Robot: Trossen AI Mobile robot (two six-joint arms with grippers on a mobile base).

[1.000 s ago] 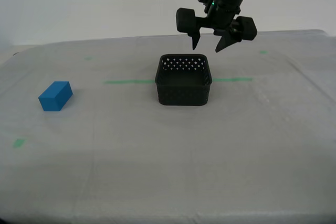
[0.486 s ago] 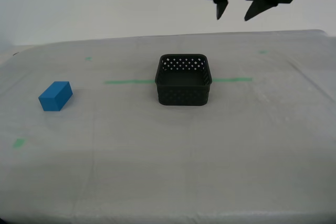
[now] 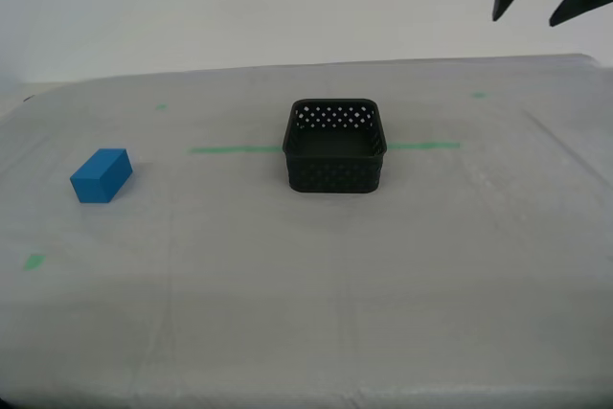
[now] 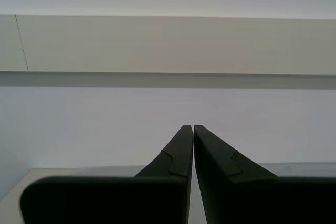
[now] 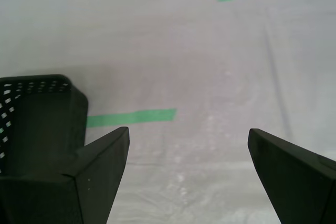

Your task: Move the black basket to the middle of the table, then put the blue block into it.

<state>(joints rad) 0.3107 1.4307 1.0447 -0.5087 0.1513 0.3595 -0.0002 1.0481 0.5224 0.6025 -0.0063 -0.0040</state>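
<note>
Jaws of my second gripper point(image 4: 193, 129), unseen in the exterior view, meet; my first gripper point(image 5: 188, 142) gapes empty.

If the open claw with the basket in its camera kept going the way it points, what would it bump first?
Probably the bare table. My first claw looks down at sheeting between its tips; the black basket and green tape line sit off to one side. Depth is hard to judge.
</note>
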